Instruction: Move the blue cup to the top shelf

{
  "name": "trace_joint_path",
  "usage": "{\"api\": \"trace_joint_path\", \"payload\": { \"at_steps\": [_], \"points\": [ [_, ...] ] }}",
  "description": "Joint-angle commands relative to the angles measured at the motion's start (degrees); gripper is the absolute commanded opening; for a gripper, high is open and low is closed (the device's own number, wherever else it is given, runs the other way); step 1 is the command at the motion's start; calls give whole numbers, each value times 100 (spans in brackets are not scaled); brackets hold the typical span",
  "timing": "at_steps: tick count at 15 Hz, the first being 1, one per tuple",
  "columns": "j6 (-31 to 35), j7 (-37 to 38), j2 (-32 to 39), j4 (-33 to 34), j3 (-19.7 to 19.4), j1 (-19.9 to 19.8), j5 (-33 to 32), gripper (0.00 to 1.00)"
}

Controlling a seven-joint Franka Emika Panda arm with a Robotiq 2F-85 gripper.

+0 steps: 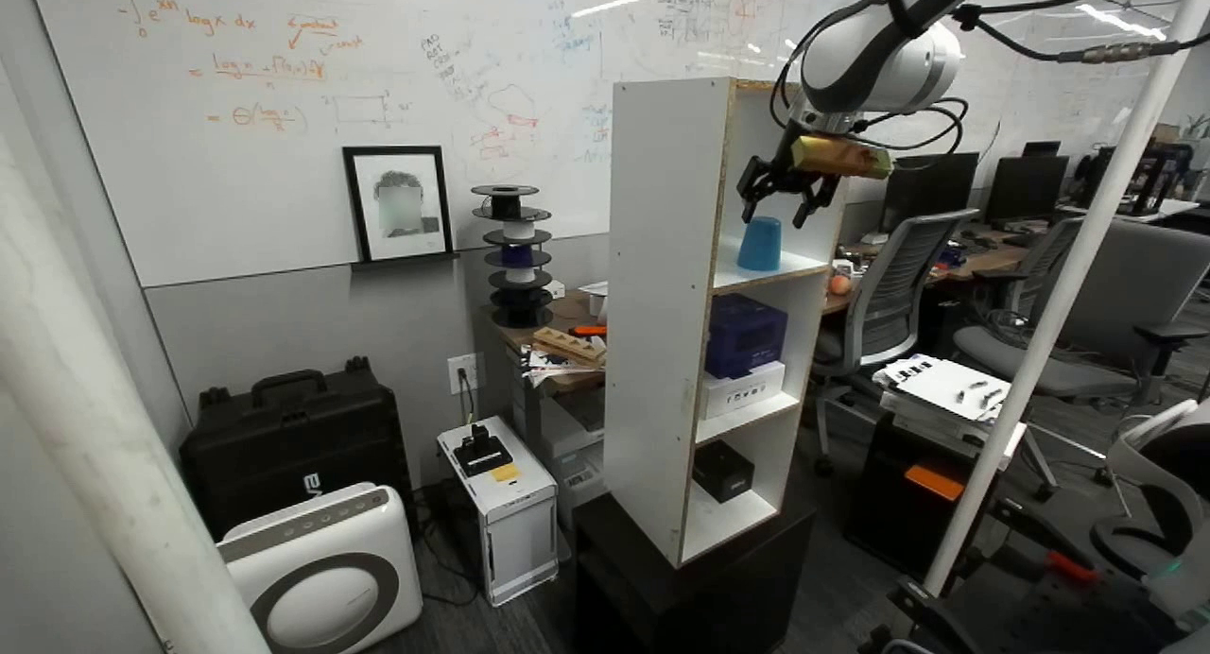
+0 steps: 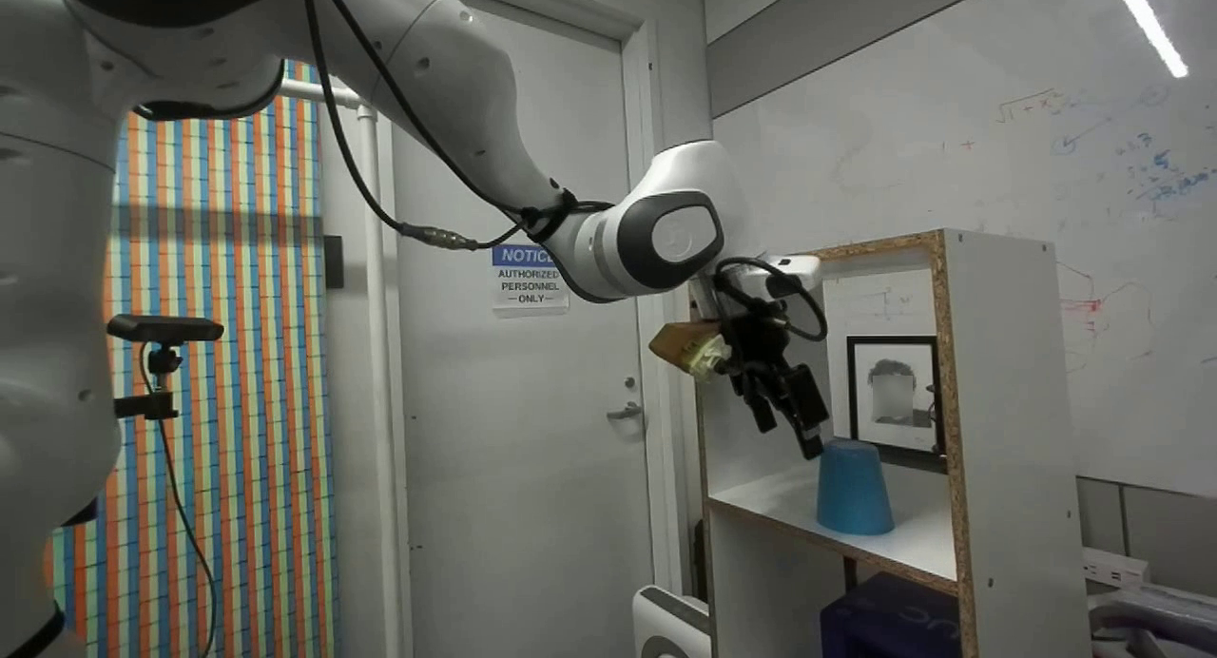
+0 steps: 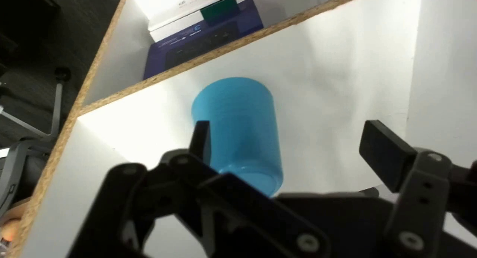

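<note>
Hanging tool (image 3: 291, 135): spread wide, its two fingers well apart in the wrist view and nothing gripped between them.
Tool tips: in an exterior view they lie over the tabletop (image 2: 775, 496), just beside the upper end of the blue cup (image 2: 856, 489); whether they touch it I cannot tell.
Tabletop: the white inner board of the highest compartment in the shelving unit (image 2: 1013, 430).
Blue cup: standing on its wide rim, narrow end up, near the front edge of the tabletop and closer to the right front corner than to the left one in that same view.
Top shelf (image 2: 877, 245): the board capping the unit, seen only along its front edge; the blue cup is not on it.
Blue cup, done: it stands one compartment above the dark blue box (image 2: 894, 615), within the tool's reach, I judge, but not grasped. If the sentence means this inner board, the placing looks finished.
Blue cup, remaining: with the capping board as the goal, which I take as likelier, everything is ahead: grip, draw out past the front edge, raise, set down, let go.
</note>
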Motion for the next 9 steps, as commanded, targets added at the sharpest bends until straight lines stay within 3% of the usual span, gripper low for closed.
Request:
{"api": "trace_joint_path", "payload": {
  "at_steps": [1,4,9],
  "points": [
    [112,-521,4,-153,104,165,636,100],
    [220,-634,-76,-452,169,283,796,100],
    [534,-163,-190,-988,3,362,-28,100]
  ]
}}
